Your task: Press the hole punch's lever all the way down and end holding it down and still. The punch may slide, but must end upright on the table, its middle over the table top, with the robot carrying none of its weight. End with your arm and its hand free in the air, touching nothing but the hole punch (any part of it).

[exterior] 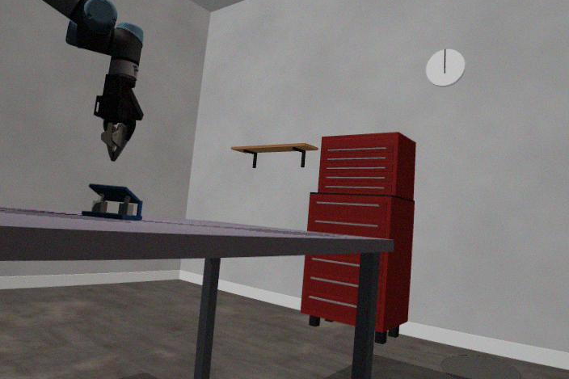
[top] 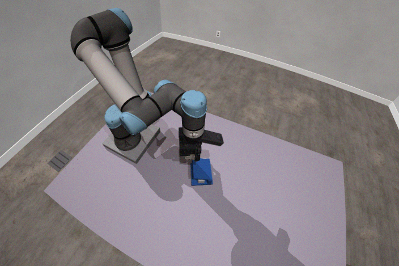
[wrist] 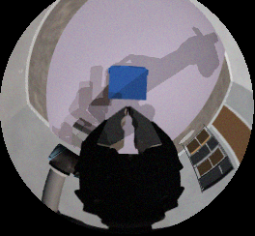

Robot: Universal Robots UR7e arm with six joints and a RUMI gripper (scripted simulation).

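Observation:
The blue hole punch stands upright on the lilac table top, its lever raised at a slant. It also shows in the side view and in the wrist view. My gripper hangs in the air above the punch, pointing down, with a clear gap between its tips and the lever. Its two fingers meet at the tips and hold nothing. In the overhead view the gripper sits just over the punch's far end. In the wrist view the closed fingertips point at the punch's near edge.
The arm's base is mounted on a grey plate at the table's back left. A red tool chest and a wooden wall shelf stand beyond the table's right edge.

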